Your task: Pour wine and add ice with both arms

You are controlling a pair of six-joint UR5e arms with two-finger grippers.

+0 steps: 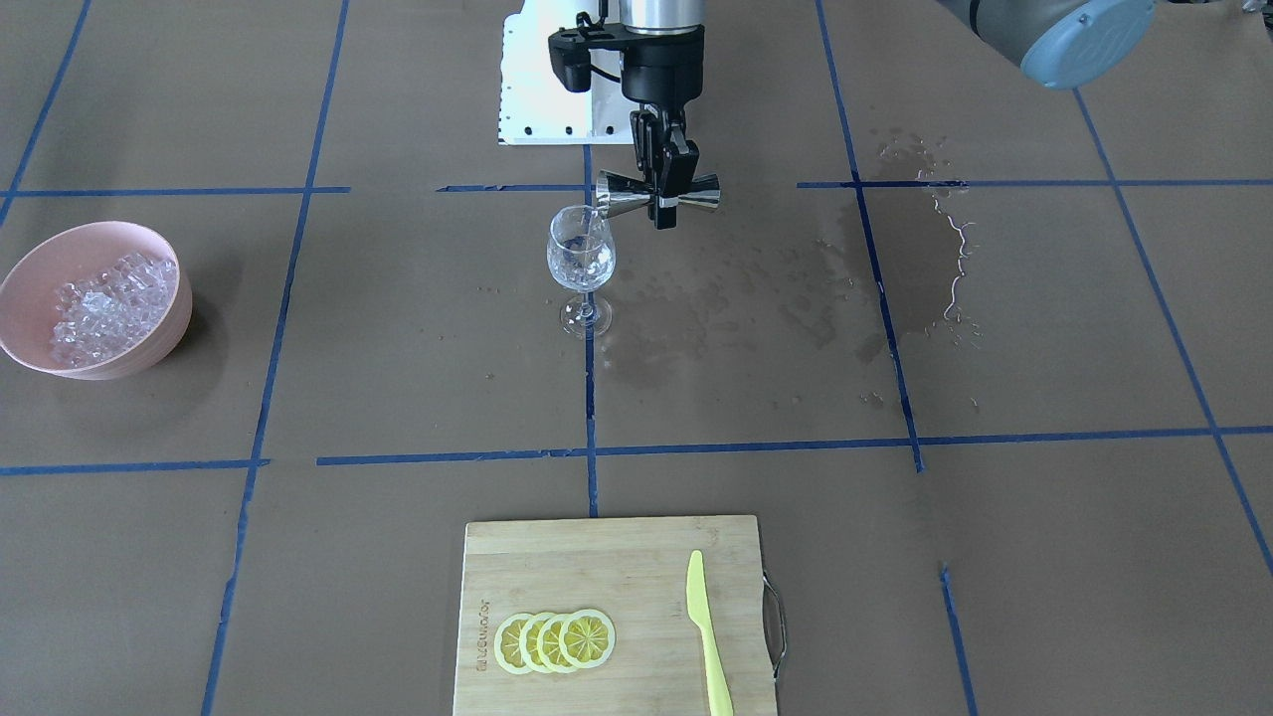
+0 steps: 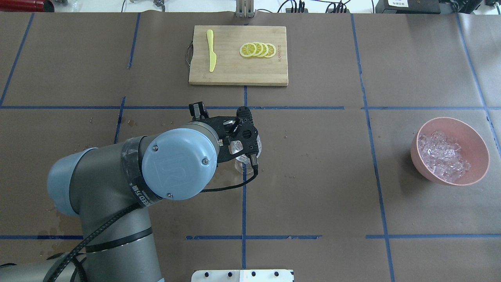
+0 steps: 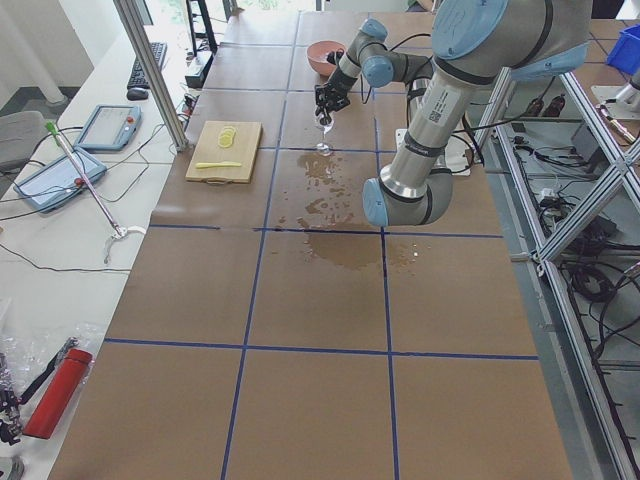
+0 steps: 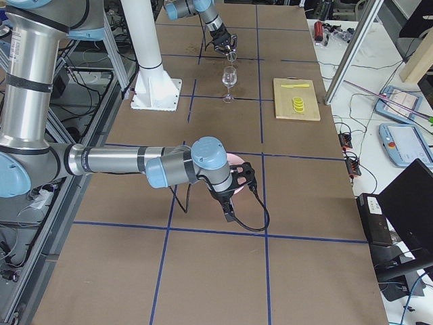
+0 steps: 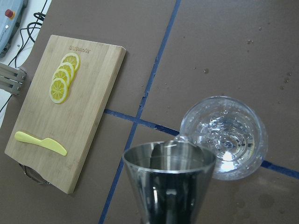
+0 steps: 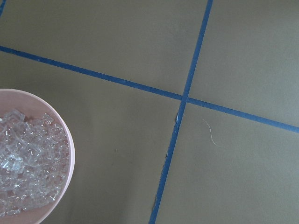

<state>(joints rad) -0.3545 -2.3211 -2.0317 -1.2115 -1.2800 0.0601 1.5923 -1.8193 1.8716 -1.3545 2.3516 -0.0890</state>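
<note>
At wine glass (image 1: pixel 581 254) rim, pouring from jigger (image 1: pixel 622 196) clamped in left gripper (image 1: pixel 664 204); risk of spill beside glass if lip drifts.

Brown table (image 1: pixel 398 328) — bowl (image 1: pixel 149 356), wine glass (image 1: pixel 581 261), board (image 1: pixel 597 567) (wet patches (image 1: pixel 756 298)).

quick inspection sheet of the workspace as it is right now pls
surface: brown paper table with a blue tape grid; wet patches on the left arm's side
job's things: wine glass upright; jigger tipped at its rim; ice in pink bowl
clutter: cutting board with four lemon slices and a yellow knife
grippers: left gripper shut on the jigger; right gripper by the pink bowl, side view only, cannot tell if open
cables: black cable loops from the left wrist
surroundings: red canister and teach pendant on the side bench
</note>
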